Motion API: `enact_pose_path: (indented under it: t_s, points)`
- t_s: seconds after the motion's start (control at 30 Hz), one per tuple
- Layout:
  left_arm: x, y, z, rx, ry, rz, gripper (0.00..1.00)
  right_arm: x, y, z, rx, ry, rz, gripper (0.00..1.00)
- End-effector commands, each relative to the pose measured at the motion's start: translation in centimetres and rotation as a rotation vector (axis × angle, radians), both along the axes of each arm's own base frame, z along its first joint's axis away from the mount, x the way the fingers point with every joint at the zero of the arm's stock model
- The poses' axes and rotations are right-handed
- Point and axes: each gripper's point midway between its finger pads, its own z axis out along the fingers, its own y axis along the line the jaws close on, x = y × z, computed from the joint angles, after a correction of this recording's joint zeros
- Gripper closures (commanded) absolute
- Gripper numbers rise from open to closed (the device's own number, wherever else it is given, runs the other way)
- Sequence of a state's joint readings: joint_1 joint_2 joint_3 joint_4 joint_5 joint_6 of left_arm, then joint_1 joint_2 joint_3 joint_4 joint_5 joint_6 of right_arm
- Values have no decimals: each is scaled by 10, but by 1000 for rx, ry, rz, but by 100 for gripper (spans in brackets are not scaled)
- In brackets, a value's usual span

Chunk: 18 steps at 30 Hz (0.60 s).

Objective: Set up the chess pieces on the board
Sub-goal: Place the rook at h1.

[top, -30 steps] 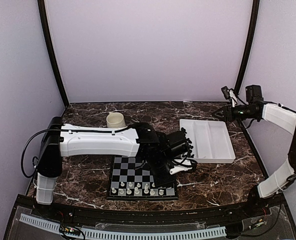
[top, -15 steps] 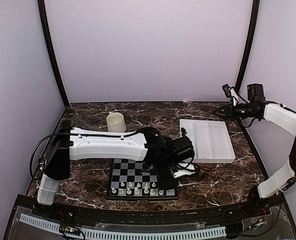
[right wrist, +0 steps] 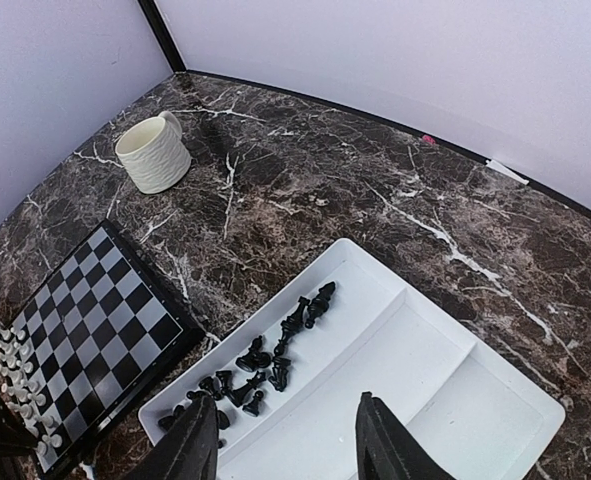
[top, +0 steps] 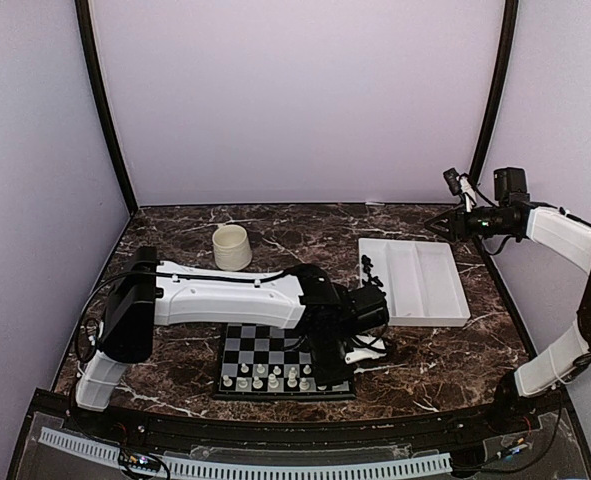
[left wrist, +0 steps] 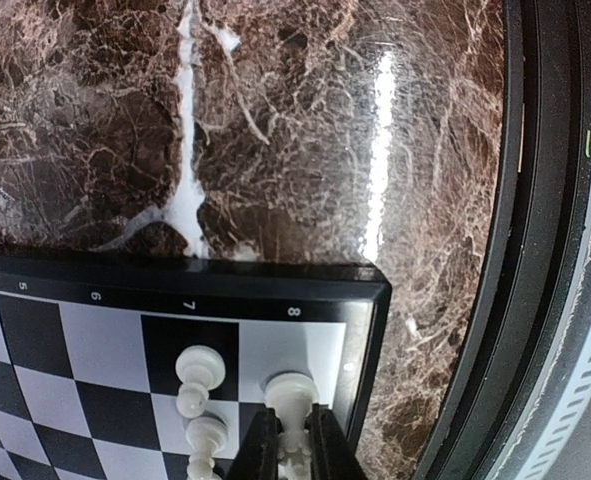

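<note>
At the bottom middle of the left wrist view, the left gripper (left wrist: 291, 440) has its jaws narrow and pinches a white chess piece (left wrist: 289, 395). This piece is at the corner square of the board (left wrist: 85, 340) near the mark 8, just beside two other white pieces (left wrist: 200, 372). The right gripper (right wrist: 287, 440) is part open and holds nothing; between its fingers the white tray (right wrist: 455, 400) shows, with the black pieces (right wrist: 265, 365) in its left compartment.

A flat square chessboard (top: 253, 345) with black and light-grey checks lies on the worktop (top: 425, 350). Tiny white plastic chessmen (top: 273, 378) stand in two rows along its near edge. The corner white chessman (left wrist: 289, 392) is pinched in the left tool (left wrist: 291, 418). Tiny black chessmen (right wrist: 260, 365) lie jumbled in a white tray (right wrist: 445, 400).
</note>
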State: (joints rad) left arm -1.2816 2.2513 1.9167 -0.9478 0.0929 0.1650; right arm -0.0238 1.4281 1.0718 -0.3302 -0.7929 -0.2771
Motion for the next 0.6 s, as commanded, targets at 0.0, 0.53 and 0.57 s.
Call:
enact_pose_path:
  t_s: [0.0, 0.53, 0.57]
  points:
    - [-1, -2, 9, -4, -11, -14, 89, -1, 1, 5, 7, -30, 18, 52]
    - [-5, -10, 8, -31, 2, -52, 86, -2, 3, 1, 8, -17, 31, 52]
    - [-5, -10, 7, -30, 1, -50, 85, -2, 2, 1, 8, -16, 30, 52]
